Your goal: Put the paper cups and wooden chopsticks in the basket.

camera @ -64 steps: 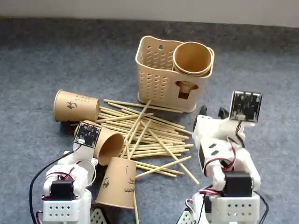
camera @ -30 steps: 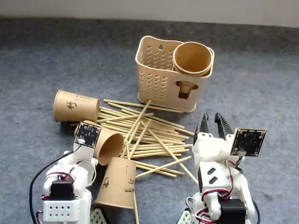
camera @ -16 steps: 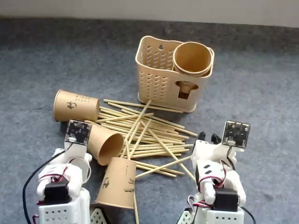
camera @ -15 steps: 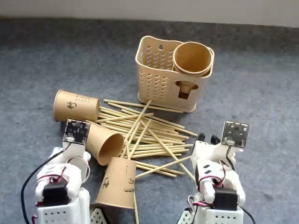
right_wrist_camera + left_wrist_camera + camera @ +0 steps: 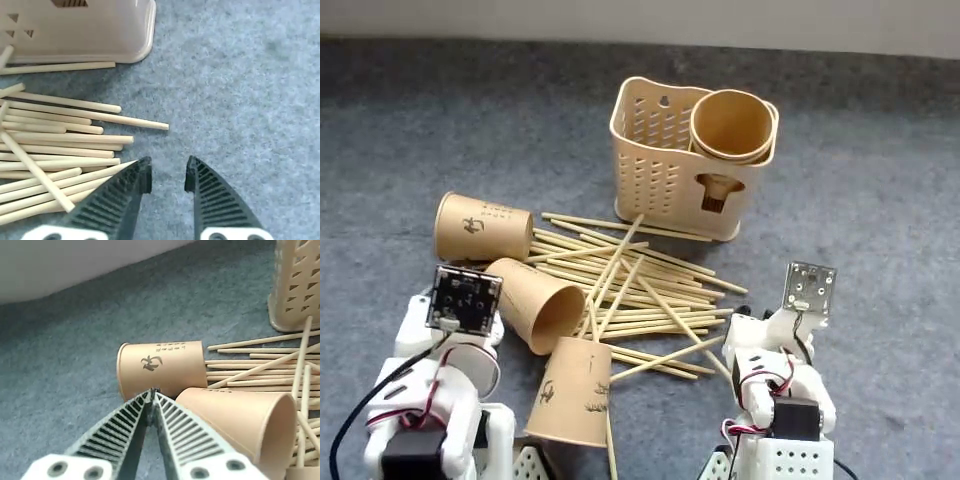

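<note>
The beige slotted basket (image 5: 665, 165) stands at the back with stacked paper cups (image 5: 732, 125) in it. Three paper cups lie on the grey mat: one on its side at the left (image 5: 482, 228), one in the middle (image 5: 535, 303), one near the front (image 5: 572, 392). Wooden chopsticks (image 5: 640, 290) lie scattered between cups and basket. My left gripper (image 5: 152, 391) is shut and empty, its tips just short of the left cup (image 5: 162, 369) and beside the middle cup (image 5: 240, 415). My right gripper (image 5: 167, 175) is open over bare mat, next to the chopstick ends (image 5: 65, 145).
The left arm (image 5: 440, 370) sits at the front left, the right arm (image 5: 775, 380) at the front right. Bare mat spreads right of the chopsticks and behind the basket. The basket's base (image 5: 90, 30) is a little beyond the right gripper.
The left gripper has risen and the right gripper has come down. The right gripper's fingers have come closer together. The cups and chopsticks have not moved.
</note>
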`<state>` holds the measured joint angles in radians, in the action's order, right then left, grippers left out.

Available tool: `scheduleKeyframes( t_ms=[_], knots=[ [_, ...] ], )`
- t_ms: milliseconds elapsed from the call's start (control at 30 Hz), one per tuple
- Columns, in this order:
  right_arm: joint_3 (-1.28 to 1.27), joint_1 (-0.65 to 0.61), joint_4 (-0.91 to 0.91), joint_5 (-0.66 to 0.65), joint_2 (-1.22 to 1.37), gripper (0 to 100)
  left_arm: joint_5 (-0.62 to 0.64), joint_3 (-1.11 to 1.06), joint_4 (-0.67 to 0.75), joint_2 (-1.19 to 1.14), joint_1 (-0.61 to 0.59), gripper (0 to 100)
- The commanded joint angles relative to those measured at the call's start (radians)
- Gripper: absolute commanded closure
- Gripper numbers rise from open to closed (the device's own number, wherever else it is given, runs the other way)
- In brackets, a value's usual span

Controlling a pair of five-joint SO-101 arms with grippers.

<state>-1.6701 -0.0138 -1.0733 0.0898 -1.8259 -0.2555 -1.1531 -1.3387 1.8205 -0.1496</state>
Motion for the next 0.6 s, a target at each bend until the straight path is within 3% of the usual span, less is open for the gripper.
scheduleKeyframes(
  t_ms=[0, 167, 367, 567],
  knots=[
    [-0.107, 0.008, -0.005, -0.014, -0.012, 87.9, -0.017, 0.056, -0.003, -0.012, 0.114, 99],
    [-0.107, 0.010, -0.001, -0.014, -0.012, 91.1, -0.014, 0.084, -0.005, -0.114, 0.150, 96],
    [-0.107, 0.008, 0.001, -0.014, -0.012, 92.9, 0.031, 0.305, -0.123, -0.489, 0.162, 89],
    [-0.107, 0.007, 0.001, -0.014, -0.012, 92.9, 0.097, 0.446, -0.226, -0.771, 0.326, 88]
  ],
)
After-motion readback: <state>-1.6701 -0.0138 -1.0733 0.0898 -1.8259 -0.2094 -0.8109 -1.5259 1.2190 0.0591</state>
